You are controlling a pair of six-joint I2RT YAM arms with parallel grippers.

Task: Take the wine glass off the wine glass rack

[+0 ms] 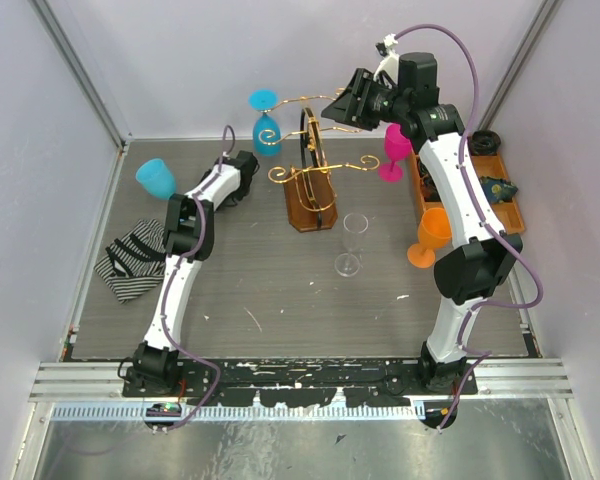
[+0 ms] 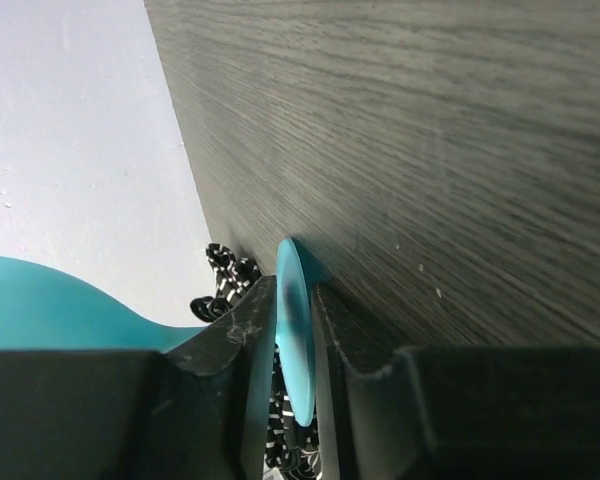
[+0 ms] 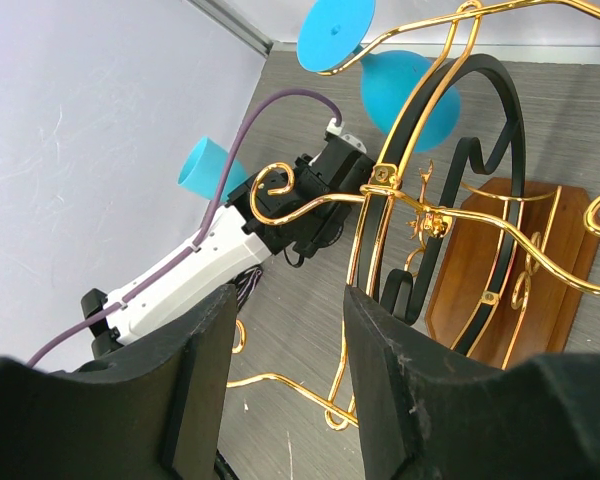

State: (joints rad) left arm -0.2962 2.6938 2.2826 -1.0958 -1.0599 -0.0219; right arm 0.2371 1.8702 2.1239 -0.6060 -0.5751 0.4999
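My left end effector (image 2: 296,300) straddles the teal wine glass (image 1: 155,178) foot, left of the wine glass rack (image 1: 310,185); I can't tell if it's clamped. My right end effector (image 3: 290,305) gapes at the rack's top. Five glasses: blue glass (image 1: 266,128) hanging on the rack, clear glass (image 1: 352,245) in front, pink glass (image 1: 392,155) and orange glass (image 1: 430,235) to its right.

A dark grey, wood-grained tabletop (image 1: 270,300) fills the middle of the overhead view. Pale lilac-white panels box it in: a back wall (image 1: 230,60) along the top, a left wall (image 1: 30,220) and a right wall (image 1: 585,200). Slim aluminium struts (image 1: 80,70) run down the upper corners. Across the bottom lie a ribbed aluminium rail (image 1: 80,378) and a dull metal sheet (image 1: 280,450). The light is even and soft, with only faint shadows.
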